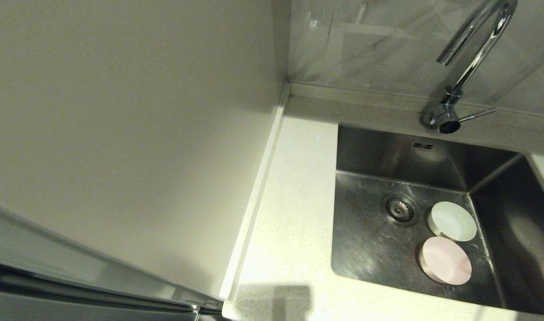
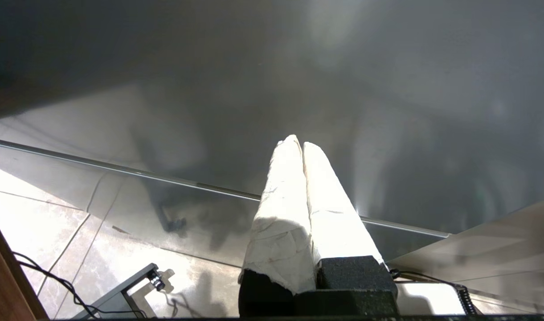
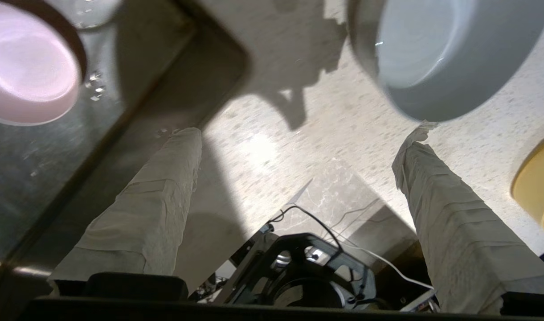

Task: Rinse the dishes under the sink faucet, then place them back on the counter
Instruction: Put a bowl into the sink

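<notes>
Two of the dishes lie in the sink [image 1: 370, 249]: a whitish-green bowl [image 1: 452, 221] beside the drain and a pale pink bowl [image 1: 445, 260] nearer the front. The pink bowl [image 3: 26, 67] also shows in the right wrist view. A pale blue bowl [image 3: 441, 53] sits on the speckled counter [image 3: 272, 151], just beyond one fingertip of my right gripper [image 3: 300, 136]. That gripper is open wide over the counter's edge by the sink rim, with nothing between its fingers. The chrome faucet [image 1: 472, 49] rises behind the sink. My left gripper [image 2: 296, 142] is shut and empty, held up in front of a grey metal panel. Neither arm shows in the head view.
A yellow round object [image 3: 537, 187] lies on the counter past the blue bowl. The drain strainer [image 1: 399, 208] is in the sink's middle. The faucet's lever [image 1: 476, 115] points right. A beige wall panel [image 1: 120, 111] bounds the counter strip [image 1: 294, 200] left of the sink.
</notes>
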Motion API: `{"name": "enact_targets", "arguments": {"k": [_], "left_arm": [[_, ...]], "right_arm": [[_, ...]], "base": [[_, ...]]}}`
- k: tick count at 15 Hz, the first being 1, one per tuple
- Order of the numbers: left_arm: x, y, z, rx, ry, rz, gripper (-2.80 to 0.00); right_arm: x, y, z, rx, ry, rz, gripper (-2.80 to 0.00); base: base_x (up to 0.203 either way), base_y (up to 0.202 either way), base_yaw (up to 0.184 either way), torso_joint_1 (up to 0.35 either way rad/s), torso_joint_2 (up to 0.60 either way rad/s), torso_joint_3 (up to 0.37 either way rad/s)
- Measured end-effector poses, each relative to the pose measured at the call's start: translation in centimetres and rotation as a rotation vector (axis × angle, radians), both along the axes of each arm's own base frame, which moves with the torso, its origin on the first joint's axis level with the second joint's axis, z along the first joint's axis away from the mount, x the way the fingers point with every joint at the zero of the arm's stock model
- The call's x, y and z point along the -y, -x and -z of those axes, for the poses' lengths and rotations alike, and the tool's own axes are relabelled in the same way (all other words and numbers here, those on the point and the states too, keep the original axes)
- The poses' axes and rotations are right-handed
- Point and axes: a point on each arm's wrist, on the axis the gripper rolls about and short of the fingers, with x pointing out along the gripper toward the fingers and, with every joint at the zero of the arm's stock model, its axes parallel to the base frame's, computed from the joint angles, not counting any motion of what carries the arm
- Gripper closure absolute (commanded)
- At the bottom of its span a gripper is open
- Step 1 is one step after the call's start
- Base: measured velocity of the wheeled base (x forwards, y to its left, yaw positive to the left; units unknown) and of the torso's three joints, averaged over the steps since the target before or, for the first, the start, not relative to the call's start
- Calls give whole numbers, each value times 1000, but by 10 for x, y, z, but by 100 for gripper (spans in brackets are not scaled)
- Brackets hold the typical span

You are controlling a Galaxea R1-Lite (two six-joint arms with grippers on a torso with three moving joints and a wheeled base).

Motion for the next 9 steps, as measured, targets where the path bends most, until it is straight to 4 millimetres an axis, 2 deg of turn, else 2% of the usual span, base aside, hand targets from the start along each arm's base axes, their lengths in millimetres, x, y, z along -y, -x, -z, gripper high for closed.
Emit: {"name": "enact_targets", "arguments": {"k": [6,9], "left_arm": [[0,0,0,0,0,0,0],[0,0,0,0,0,0,0]], "right_arm": [[48,15,19,-29,20,58,-280],[68,16,33,-36,17,84,-280]], "base": [[0,0,0,0,0,0],[0,0,0,0,0,0]]}}
